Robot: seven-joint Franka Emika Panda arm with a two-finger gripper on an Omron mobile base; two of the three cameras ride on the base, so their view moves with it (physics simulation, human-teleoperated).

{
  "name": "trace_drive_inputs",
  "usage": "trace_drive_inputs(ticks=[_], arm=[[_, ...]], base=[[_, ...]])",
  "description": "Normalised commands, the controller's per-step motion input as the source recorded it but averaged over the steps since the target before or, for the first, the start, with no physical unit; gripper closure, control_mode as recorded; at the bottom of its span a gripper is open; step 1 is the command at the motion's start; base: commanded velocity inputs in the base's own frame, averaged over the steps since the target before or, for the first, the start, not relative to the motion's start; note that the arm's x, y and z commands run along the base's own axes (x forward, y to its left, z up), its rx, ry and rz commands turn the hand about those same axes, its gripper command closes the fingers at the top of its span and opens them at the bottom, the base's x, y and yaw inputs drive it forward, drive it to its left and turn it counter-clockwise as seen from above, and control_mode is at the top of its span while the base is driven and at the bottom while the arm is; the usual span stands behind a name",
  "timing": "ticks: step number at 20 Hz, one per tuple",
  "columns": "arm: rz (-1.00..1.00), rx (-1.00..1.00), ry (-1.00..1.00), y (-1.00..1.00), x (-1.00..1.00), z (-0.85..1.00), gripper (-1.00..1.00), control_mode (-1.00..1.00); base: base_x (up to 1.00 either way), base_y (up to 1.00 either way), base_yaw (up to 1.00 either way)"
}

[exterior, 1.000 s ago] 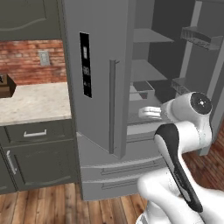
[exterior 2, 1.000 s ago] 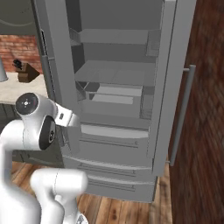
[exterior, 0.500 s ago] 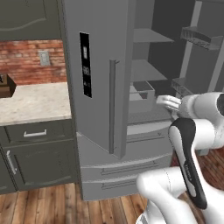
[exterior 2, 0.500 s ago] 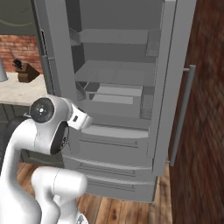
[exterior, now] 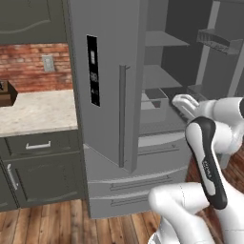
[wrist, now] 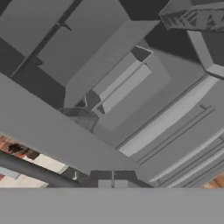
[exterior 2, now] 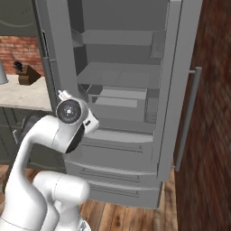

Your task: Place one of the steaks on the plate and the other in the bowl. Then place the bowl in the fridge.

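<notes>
Hand view puts my gripper (wrist: 112,183) with fingers pressed together on nothing, facing the open fridge (exterior: 114,157) — doors swung wide, shelves bare — so I judge it ready for the bowl.

Tall grey fridge (exterior: 112,95) — both upper doors swung open, grey shelves bare, lower drawers shut.

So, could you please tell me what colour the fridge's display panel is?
Black, on the grey fridge door; the display panel shows best in the left base view.
</notes>
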Motion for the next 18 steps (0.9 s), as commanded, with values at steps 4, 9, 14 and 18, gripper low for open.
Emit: trace_drive_inputs(ticks=[4, 9, 14, 18], arm=[[0.00, 0.17, 0.16, 0.03, 0.54, 0.00, 1.00, -1.00], [0.00, 0.16, 0.03, 0.09, 0.44, -0.15, 1.00, -1.00], [0.00, 0.13, 0.00, 0.29, 0.48, -0.25, 1.00, -1.00], [0.00, 0.12, 0.00, 0.21, 0.52, -0.13, 1.00, -1.00]], base=[[0.00, 0.00, 0.00], [0.00, 0.00, 0.00], [0.00, 0.00, 0.00], [0.00, 0.00, 0.00]])
